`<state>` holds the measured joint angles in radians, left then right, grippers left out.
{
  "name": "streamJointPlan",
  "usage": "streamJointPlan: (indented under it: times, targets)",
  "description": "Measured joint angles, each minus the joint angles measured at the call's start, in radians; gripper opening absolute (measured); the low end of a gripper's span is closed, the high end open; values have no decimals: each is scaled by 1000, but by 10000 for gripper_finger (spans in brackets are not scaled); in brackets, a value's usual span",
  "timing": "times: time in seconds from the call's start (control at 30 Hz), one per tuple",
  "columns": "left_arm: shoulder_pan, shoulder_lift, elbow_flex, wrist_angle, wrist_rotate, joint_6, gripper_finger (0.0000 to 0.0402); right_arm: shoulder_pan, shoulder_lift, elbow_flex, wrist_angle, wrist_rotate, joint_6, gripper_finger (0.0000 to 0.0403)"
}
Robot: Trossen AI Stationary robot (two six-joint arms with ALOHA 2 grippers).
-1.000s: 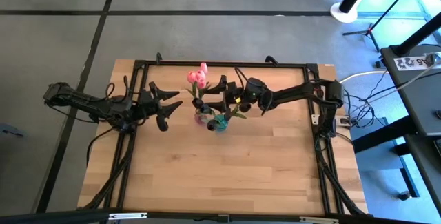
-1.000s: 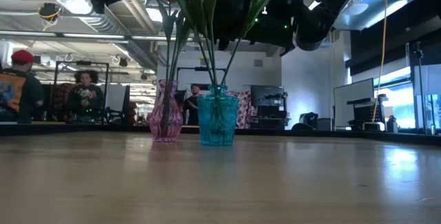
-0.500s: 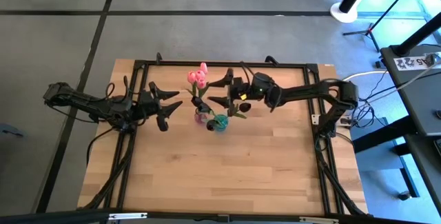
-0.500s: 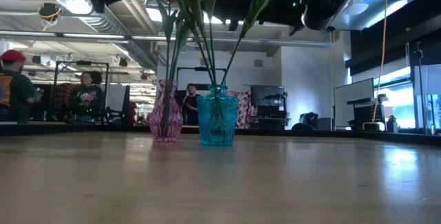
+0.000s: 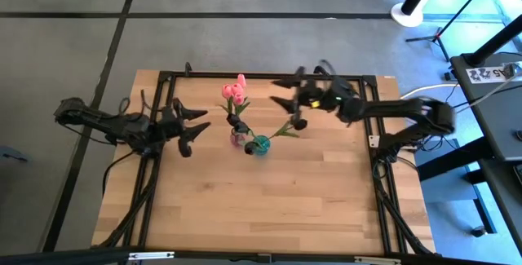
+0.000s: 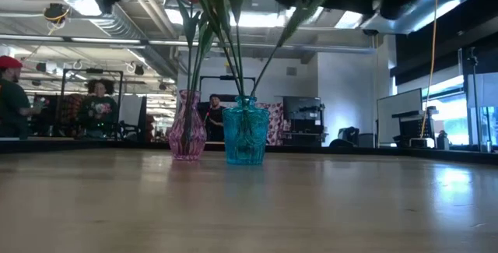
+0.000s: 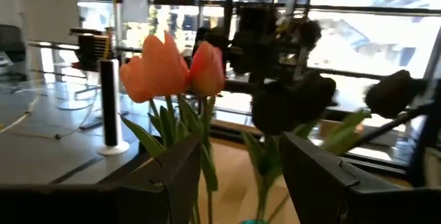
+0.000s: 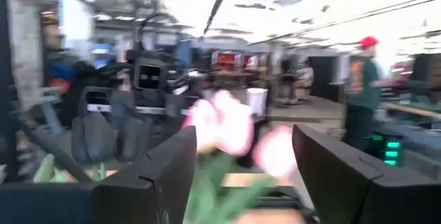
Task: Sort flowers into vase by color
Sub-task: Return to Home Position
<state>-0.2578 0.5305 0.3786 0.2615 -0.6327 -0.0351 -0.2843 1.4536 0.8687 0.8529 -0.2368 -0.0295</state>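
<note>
The pink tulips [image 5: 234, 91] stand in the pink vase [image 6: 187, 136]. The dark tulips [image 5: 236, 124] stand in the blue vase [image 6: 245, 140]. The two vases sit side by side near the back middle of the bench [image 5: 269, 208], very close together.

The flowers are between the two tools. The left tool [image 5: 194, 126] hangs in the air just to the left of them. The right tool [image 5: 284, 91] hangs to the right and a bit farther back. Both tools are partly open and hold nothing. Neither one touches a flower.

The long green stems go up from the vases and spread out a little at the top. From above, the pink heads lean toward the back edge of the bench. One dark head [image 5: 298, 123] leans out on its stem toward the right tool.

The bench is light wood with a black frame on it. Around it is a gray floor [image 5: 65, 37]. Behind the bench we see a big room with lights, desks and some people, one in a red cap [image 6: 9, 63].
</note>
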Motion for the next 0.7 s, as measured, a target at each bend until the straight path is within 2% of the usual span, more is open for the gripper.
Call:
streamJointPlan:
  times: [0.07, 0.13, 0.2, 0.23, 0.3, 0.4, 0.6, 0.7]
  targets:
    - [-27, -66, 0, -72, 8, -2, 190, -16, -83, -97, 34, 24, -3, 232]
    - [-46, -145, 0, -200, 66, -8, 190, -33, -185, -194, 44, 50, -3, 222]
    - [-49, -212, 0, -352, 199, -12, 190, -49, -290, -284, 26, 63, -3, 212]
    - [-46, -238, -10, -378, 273, -15, 190, -54, -342, -326, 4, 67, -3, 208]
    - [-30, -268, -45, -306, 397, -6, 190, -60, -444, -401, -55, 76, -3, 201]
    - [16, -285, -95, -186, 487, 8, 190, -57, -597, -487, -123, 124, -3, 192]
    - [106, -307, -190, -192, 507, -9, 190, -57, -877, -635, -217, 168, 23, 184]
    - [133, -345, -263, -135, 573, -10, 190, -57, -1000, -693, -301, 168, 53, 183]
